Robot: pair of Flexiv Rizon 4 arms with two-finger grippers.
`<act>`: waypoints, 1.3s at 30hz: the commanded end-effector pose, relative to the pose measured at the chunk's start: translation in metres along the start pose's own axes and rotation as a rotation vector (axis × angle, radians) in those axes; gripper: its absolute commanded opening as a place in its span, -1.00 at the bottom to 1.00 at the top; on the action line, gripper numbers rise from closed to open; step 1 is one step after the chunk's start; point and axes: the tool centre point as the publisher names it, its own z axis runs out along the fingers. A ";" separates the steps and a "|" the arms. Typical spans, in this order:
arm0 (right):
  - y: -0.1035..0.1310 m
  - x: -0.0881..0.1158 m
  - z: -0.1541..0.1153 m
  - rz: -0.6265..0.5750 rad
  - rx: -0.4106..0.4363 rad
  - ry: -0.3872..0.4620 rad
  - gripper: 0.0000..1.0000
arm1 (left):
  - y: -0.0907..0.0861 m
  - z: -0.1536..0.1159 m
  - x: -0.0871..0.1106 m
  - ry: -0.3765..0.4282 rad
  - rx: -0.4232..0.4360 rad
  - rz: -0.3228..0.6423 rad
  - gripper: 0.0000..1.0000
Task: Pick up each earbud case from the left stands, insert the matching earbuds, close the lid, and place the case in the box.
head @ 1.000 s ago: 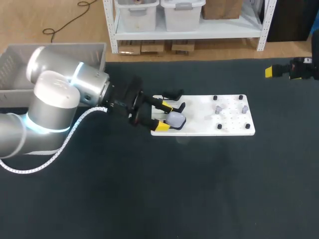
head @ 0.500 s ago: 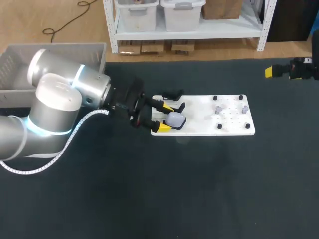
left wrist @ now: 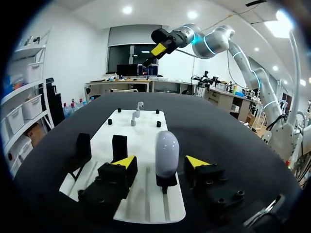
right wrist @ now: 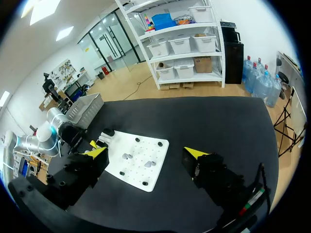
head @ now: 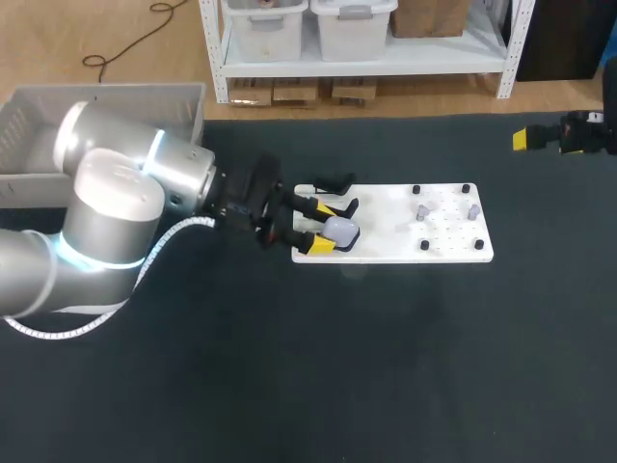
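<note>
My left tool sits at the left end of the white board, which lies on the dark bench nearer its far edge; its fingers are spread, one on each side of the pale earbud case, with a gap showing on both sides in the wrist view; the case stands upright on a black stand, still on the board; an empty black stand sits just beyond it; two grey earbuds rest on pegs at the board's right end; the grey box is at the bench's far left corner; my right tool hangs high over the far right corner, fingers wide apart, gripping nothing.
</note>
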 end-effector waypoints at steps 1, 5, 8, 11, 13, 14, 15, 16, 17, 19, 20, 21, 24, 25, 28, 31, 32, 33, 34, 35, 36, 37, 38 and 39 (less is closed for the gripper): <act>0.000 0.000 0.000 0.000 -0.001 0.001 1.00 | -0.001 0.003 0.001 -0.007 -0.016 0.001 0.07; 0.000 0.000 0.000 0.000 -0.001 0.001 1.00 | 0.001 0.003 0.001 -0.008 -0.020 -0.001 0.05; 0.000 0.000 0.000 0.000 -0.001 0.001 1.00 | 0.001 0.004 0.001 -0.009 -0.022 -0.002 0.07; 0.000 0.000 0.000 0.000 -0.001 0.001 1.00 | 0.001 0.004 0.000 -0.012 -0.021 -0.003 0.07; 0.000 0.000 0.000 0.000 -0.001 0.001 1.00 | 0.001 0.004 0.000 -0.014 -0.021 -0.002 0.06; 0.000 0.000 0.000 0.000 -0.001 0.001 1.00 | 0.001 0.004 0.000 -0.015 -0.021 -0.002 0.06; 0.000 0.000 0.000 0.000 -0.001 0.001 1.00 | 0.001 0.004 0.000 -0.015 -0.021 -0.002 0.05; 0.000 0.000 0.000 0.000 -0.001 0.001 1.00 | 0.001 0.004 0.000 -0.016 -0.020 -0.003 0.06; 0.000 0.000 0.000 0.000 -0.001 0.001 1.00 | 0.000 0.004 -0.001 -0.016 -0.020 -0.003 0.11; 0.000 0.000 0.000 0.000 -0.001 0.001 1.00 | 0.000 0.005 0.000 -0.015 -0.021 -0.005 0.11; 0.000 0.000 0.000 0.000 -0.001 0.001 1.00 | 0.000 0.005 0.000 -0.015 -0.021 -0.005 0.10; 0.000 0.000 0.000 0.000 -0.001 0.001 1.00 | 0.000 0.005 0.000 -0.014 -0.021 -0.005 0.11; 0.000 0.000 0.000 0.000 -0.001 0.001 1.00 | 0.000 0.005 0.000 -0.014 -0.022 -0.004 0.06; 0.000 0.000 0.000 0.000 -0.001 0.001 1.00 | 0.000 0.005 0.000 -0.013 -0.023 -0.004 0.04; 0.000 0.000 0.000 0.000 -0.001 0.001 1.00 | -0.001 0.005 0.000 -0.013 -0.024 -0.001 -0.07; 0.000 0.000 0.000 0.000 -0.001 0.001 1.00 | -0.002 0.006 0.000 -0.011 -0.025 0.001 -0.10; 0.000 0.000 0.000 0.000 -0.001 0.001 1.00 | -0.002 0.007 0.000 -0.010 -0.025 0.002 -0.11; 0.000 0.000 0.000 0.000 -0.001 0.001 1.00 | -0.002 0.007 0.001 -0.008 -0.025 0.003 -0.13; 0.000 0.000 0.000 0.000 -0.001 0.001 1.00 | -0.002 0.007 0.002 -0.007 -0.026 0.003 -0.16; 0.000 0.000 0.000 0.000 -0.001 0.001 1.00 | -0.002 0.007 0.002 -0.006 -0.026 0.003 -0.18; 0.000 0.000 0.000 0.000 -0.001 0.001 1.00 | -0.002 0.008 0.002 -0.005 -0.026 0.003 -0.18; 0.000 0.000 0.000 0.000 -0.001 0.001 1.00 | -0.002 0.008 0.003 -0.004 -0.028 0.003 -0.19; 0.000 0.000 0.000 0.000 -0.001 0.001 1.00 | -0.001 0.008 0.003 -0.004 -0.030 0.003 -0.21; 0.000 0.000 0.000 0.000 -0.001 0.001 1.00 | -0.001 0.007 0.003 -0.003 -0.033 0.003 -0.25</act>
